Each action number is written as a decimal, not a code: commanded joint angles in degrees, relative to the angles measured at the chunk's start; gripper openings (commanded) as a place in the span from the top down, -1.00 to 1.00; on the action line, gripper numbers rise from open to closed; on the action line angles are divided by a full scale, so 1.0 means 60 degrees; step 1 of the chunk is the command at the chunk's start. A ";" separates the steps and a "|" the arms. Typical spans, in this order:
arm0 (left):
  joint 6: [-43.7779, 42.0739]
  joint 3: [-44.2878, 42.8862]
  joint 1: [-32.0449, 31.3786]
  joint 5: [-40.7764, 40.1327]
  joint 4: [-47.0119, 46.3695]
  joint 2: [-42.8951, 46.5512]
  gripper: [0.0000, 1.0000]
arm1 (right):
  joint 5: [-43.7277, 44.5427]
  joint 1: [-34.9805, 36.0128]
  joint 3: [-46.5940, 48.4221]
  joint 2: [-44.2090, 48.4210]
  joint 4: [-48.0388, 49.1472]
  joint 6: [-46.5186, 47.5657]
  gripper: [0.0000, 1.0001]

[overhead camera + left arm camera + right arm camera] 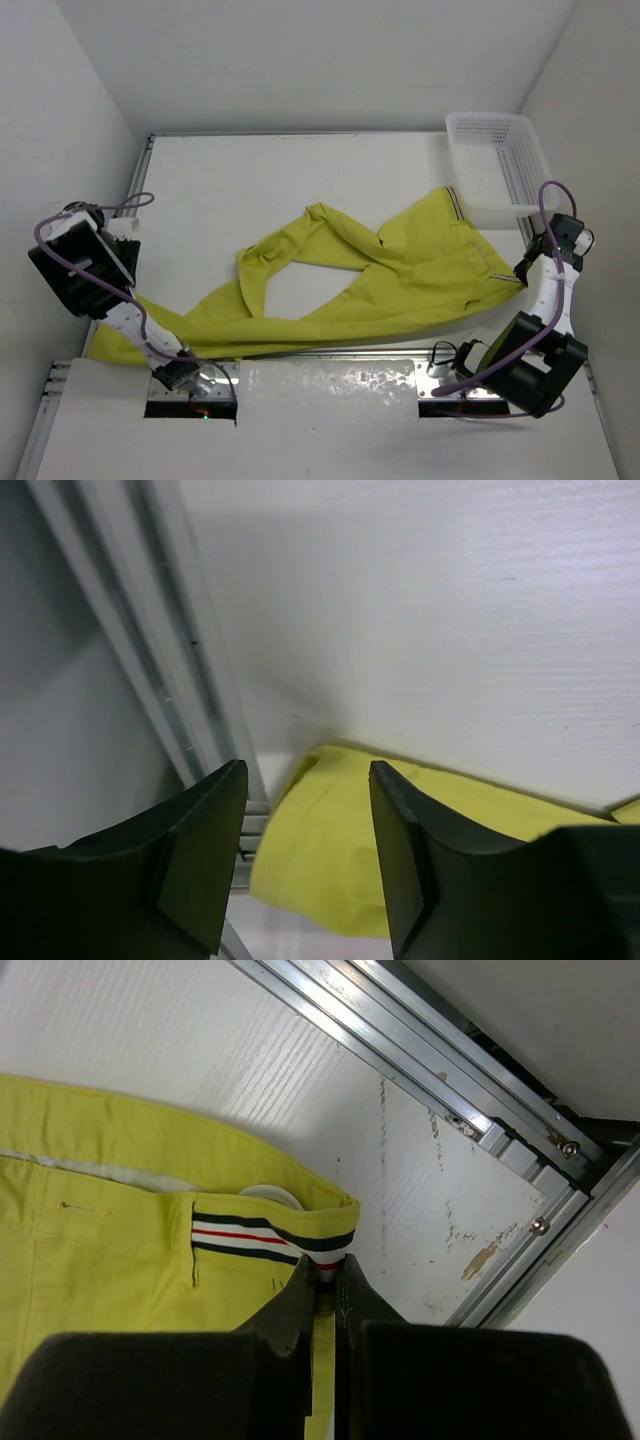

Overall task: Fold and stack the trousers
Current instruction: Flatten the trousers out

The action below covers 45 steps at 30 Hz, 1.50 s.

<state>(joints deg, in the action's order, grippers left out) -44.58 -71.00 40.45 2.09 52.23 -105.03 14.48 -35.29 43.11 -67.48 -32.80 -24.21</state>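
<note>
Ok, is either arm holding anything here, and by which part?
The right gripper pinches the trousers at the corner of the striped waistband. The left gripper is open over a leg end, holding nothing.

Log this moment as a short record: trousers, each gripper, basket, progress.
trousers: unfolded, spread across the table, legs running to the near left edge
right gripper: shut on the striped waistband
left gripper: open, over a leg end, not gripping it
basket: white mesh, far right corner
progress: no fold made yet
</note>
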 commanded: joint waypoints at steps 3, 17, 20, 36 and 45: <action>0.0237 0.0888 -0.0076 0.0034 -0.0427 -0.0292 0.05 | -0.0055 0.0022 0.0095 0.0261 0.0383 0.0109 1.00; -0.0041 0.0412 -0.0062 0.0704 -0.0034 -0.0205 1.00 | -0.0449 0.0066 0.0183 0.0246 0.0470 -0.0227 1.00; 0.0002 -0.1005 -0.0091 0.1890 0.0391 -0.0146 1.00 | -0.0830 0.0313 0.0489 0.0130 0.0675 -0.0724 1.00; 0.0874 -0.3465 0.2032 0.7620 -0.1805 0.1432 1.00 | -0.0832 0.0432 0.1803 0.0508 0.0822 -0.1663 1.00; -0.3233 -0.0910 0.4695 0.6406 0.1108 0.0969 1.00 | -0.0085 -0.0622 -0.1603 0.1272 0.0954 -0.2191 1.00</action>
<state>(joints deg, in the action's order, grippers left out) -53.21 -75.35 61.91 39.44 53.67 -97.97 10.41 -37.93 34.54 -60.93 -30.30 -36.10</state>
